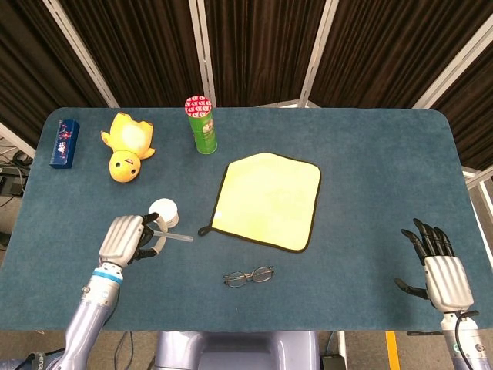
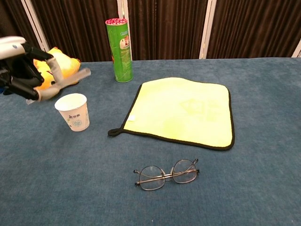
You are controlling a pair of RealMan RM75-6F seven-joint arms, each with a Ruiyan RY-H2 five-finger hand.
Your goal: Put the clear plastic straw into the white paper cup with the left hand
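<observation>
The left hand (image 1: 123,239) is raised above the table at about 8 o'clock in the head view, fingers curled, thumb and fingers pinched. The right hand (image 1: 441,269) is held at 4 o'clock, palm down, fingers spread toward 12 o'clock

You have the cup (image 2: 73,112) left of the cloth (image 2: 182,110), glasses (image 2: 166,173) before the cloth, can (image 2: 119,49) behind it, all on the bench (image 2: 263,179).
</observation>
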